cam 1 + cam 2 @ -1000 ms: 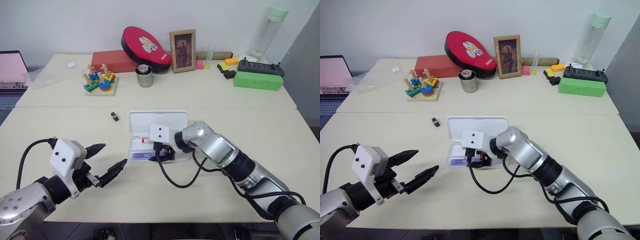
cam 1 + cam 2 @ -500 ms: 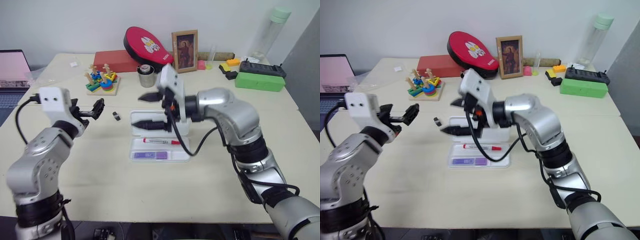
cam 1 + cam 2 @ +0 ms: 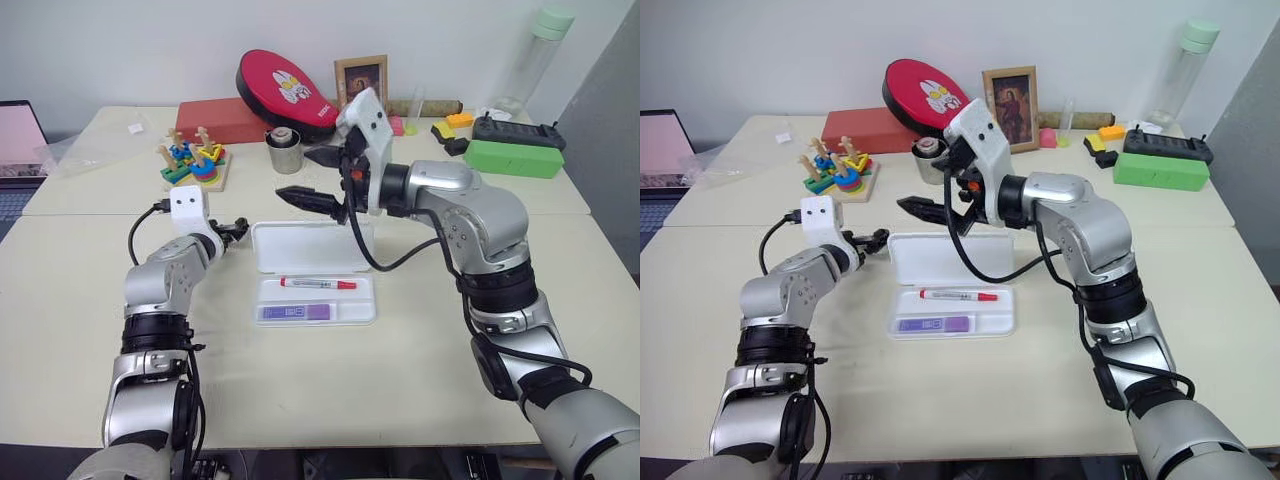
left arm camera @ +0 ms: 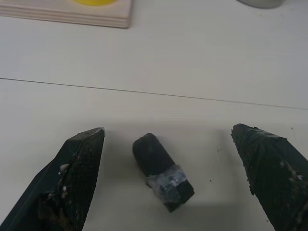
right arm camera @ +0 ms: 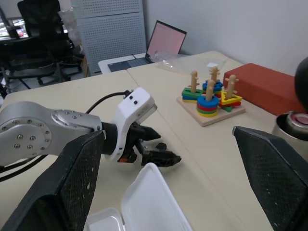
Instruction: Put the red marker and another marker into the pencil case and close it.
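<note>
**A:** So where's it at? Looks mostly done from here.

**B:** Pretty much. The case (image 3: 315, 268) is lying open in the middle of the table (image 3: 420, 370), lid folded back flat on the far side of the tray. The red marker (image 3: 318, 283) is seen inside the tray, along the edge nearest the lid. The purple marker (image 3: 295, 312) is in there too, parallel to it, on the tray's near side. So both pens can be counted as packed.

**A:** Then only the lid is left?

**B:** That's how it's judged, yeah. The lid hasn't been swung over yet, and nothing is touching it.

**A:** What about the grippers?

**B:** The right gripper (image 3: 318, 177) is held in the air above the lid's far edge, fingers spread wide, nothing between them. The left gripper (image 3: 238, 229) is down at table level just left of the lid, also wide open and empty. In the left wrist view a small black block (image 4: 162, 172) is seen on the table between its fingers (image 4: 77, 166), not touched by either.

**A:** Is that block part of the job?

**B:** Not by the task wording. It just sits left of the case. To finish, the lid would need to be tipped over the tray and pressed shut.
</note>
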`<state>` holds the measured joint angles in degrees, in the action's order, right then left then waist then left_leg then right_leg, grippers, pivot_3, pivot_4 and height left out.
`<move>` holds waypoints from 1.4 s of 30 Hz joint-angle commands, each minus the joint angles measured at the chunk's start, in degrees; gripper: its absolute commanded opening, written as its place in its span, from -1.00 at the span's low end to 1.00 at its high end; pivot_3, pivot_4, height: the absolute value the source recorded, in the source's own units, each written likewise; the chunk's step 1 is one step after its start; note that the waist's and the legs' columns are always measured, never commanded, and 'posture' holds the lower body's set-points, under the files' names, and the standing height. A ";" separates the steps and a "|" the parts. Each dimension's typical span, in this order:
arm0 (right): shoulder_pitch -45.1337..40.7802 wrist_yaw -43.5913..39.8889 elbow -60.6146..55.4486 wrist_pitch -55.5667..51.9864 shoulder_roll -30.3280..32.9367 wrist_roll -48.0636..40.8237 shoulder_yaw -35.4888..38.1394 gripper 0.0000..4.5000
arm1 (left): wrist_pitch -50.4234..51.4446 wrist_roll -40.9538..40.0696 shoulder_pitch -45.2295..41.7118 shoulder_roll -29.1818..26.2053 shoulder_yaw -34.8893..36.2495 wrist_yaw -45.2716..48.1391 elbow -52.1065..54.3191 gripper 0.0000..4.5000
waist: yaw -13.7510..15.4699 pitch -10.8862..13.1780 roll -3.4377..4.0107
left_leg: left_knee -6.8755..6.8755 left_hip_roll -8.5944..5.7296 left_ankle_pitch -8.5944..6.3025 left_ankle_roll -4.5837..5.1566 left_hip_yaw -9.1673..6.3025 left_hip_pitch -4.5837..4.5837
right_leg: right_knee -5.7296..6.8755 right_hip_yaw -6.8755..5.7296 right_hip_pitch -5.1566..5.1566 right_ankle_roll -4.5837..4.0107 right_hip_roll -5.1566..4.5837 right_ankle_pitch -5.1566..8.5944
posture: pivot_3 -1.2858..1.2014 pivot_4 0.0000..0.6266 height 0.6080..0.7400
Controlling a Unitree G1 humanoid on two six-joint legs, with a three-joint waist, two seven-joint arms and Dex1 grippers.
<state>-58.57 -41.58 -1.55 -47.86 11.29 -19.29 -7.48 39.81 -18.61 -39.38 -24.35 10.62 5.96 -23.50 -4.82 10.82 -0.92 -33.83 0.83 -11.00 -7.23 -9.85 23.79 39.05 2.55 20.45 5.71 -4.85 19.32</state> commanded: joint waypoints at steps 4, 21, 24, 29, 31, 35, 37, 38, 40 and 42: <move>-1.66 1.20 -2.29 0.33 0.72 -1.67 1.98 1.00 | -0.49 1.78 0.01 0.75 0.16 1.91 -1.55 0.49 | 0.02 0.00 0.00 | -0.02 0.00 0.03 -0.02 0.00 -0.01 | 0.05 0.00 -0.01 0.00 0.00 0.00 | 0.03 -0.52 1.00; -1.59 0.73 -1.35 1.80 1.17 -2.64 1.06 1.00 | 2.75 1.94 4.69 1.54 4.05 0.80 7.28 -0.81 | -0.03 0.00 0.00 | -0.03 0.00 0.03 -0.03 -0.01 0.00 | 0.05 0.01 -0.02 0.00 0.00 0.00 | 0.03 -0.52 1.00; -0.98 -0.22 -1.47 2.62 2.02 -3.08 1.41 1.00 | 0.92 -0.38 3.46 1.67 6.48 2.68 8.43 -0.81 | -0.05 0.00 0.00 | -0.03 0.00 0.03 -0.03 -0.01 -0.01 | 0.05 0.01 -0.02 0.00 0.00 0.00 | 0.03 -0.52 1.00; 2.44 -7.82 -7.11 -1.13 7.25 -11.42 5.57 1.00 | -7.01 -3.58 0.96 0.45 8.15 9.44 13.51 -0.81 | 0.21 0.00 0.00 | -0.04 0.00 0.03 -0.04 -0.03 0.09 | -0.02 -0.05 -0.01 0.00 0.00 0.00 | 0.03 -0.52 1.00; 4.30 -9.92 -8.92 -1.79 10.69 -13.71 7.39 1.00 | -7.58 -7.14 -0.21 -0.20 8.00 14.54 18.43 -0.81 | 0.35 0.02 -0.03 | -0.04 -0.01 0.03 -0.04 -0.03 0.13 | -0.05 -0.06 -0.01 0.00 -0.01 0.00 | 0.03 -0.52 1.00; 8.82 -13.14 -12.44 -2.37 17.04 -16.94 9.52 1.00 | -4.31 -11.50 -2.04 -2.69 1.40 26.06 26.57 -0.81 | 0.44 0.02 -0.03 | -0.03 -0.01 0.03 -0.03 -0.02 0.12 | -0.09 -0.05 -0.03 0.00 -0.02 0.00 | 0.03 -0.52 1.00; 11.48 -14.53 -14.79 -3.07 20.32 -18.28 10.11 1.00 | -1.08 -14.34 -4.09 -4.09 -1.75 31.66 28.38 -0.81 | 0.35 0.02 -0.03 | -0.03 -0.01 0.02 -0.02 0.00 0.09 | -0.07 -0.04 -0.06 0.00 -0.02 0.00 | 0.03 -0.52 1.00; 13.02 -15.29 -16.27 -3.39 22.01 -19.05 10.46 1.00 | 1.31 -16.58 -4.91 -4.89 -3.42 35.13 29.74 -0.81 | 0.30 0.02 -0.03 | -0.04 -0.01 0.02 -0.02 0.00 0.08 | -0.06 -0.04 -0.08 0.01 -0.02 0.00 | 0.03 -0.52 1.00; 15.33 -15.78 -18.26 -3.81 24.70 -20.07 10.96 1.00 | 3.43 -18.80 -5.37 -6.91 -7.33 41.87 32.46 -0.81 | 0.06 0.03 -0.02 | -0.06 -0.01 0.00 0.02 0.00 0.08 | -0.06 -0.04 -0.10 0.01 -0.02 0.00 | 0.03 -0.52 1.00; 17.49 -15.06 -19.44 -3.44 27.17 -19.17 10.97 1.00 | 3.83 -17.85 -5.22 -9.13 -12.84 47.66 33.83 -0.81 | -0.21 0.04 -0.01 | -0.06 -0.01 -0.01 0.04 0.03 0.06 | -0.05 0.01 -0.09 0.01 -0.01 0.00 | 0.03 -0.52 1.00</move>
<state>-41.57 -56.45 -18.34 -51.71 36.97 -37.80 1.46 43.20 -36.01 -43.67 -31.57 1.40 47.73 6.94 -5.03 10.86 -0.93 -33.87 0.82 -11.01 -7.19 -9.81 23.86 38.99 2.56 20.38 5.72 -4.86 19.33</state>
